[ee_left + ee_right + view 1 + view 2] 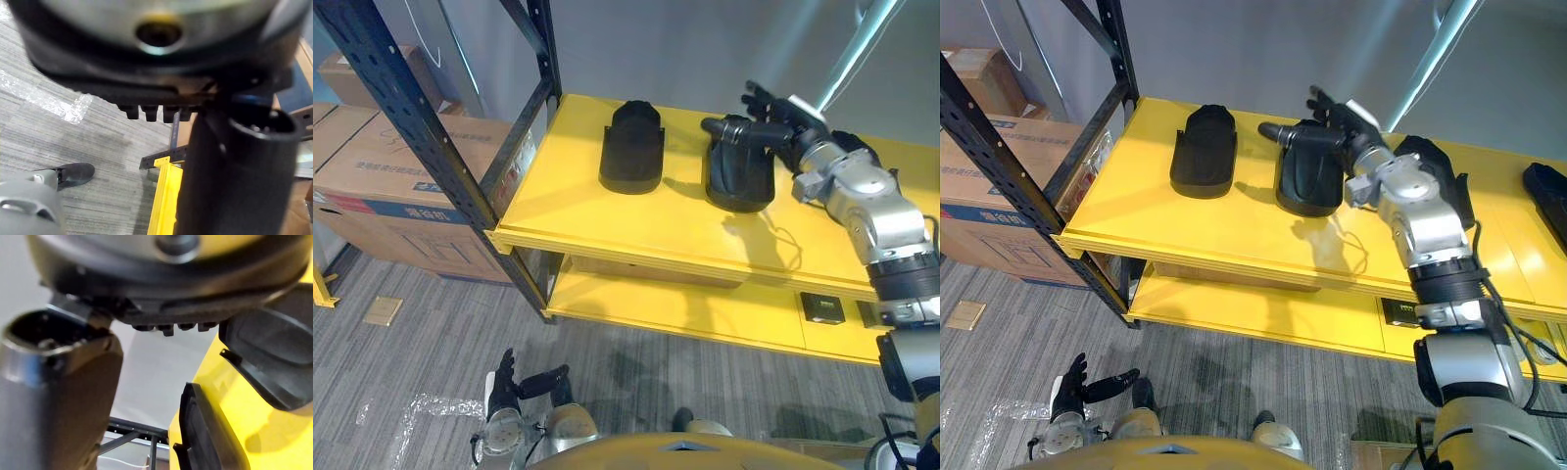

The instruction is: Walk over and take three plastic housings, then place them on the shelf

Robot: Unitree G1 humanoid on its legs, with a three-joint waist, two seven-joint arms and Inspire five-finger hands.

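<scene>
Four black plastic housings lie side by side on the yellow shelf, their long axes parallel and running from front edge to back wall. The leftmost housing lies alone. The second housing from the left sits under the right hand, which grips nothing, its fingers straight and thumb over the far end. The left hand is held at the side, well above the floor.
</scene>
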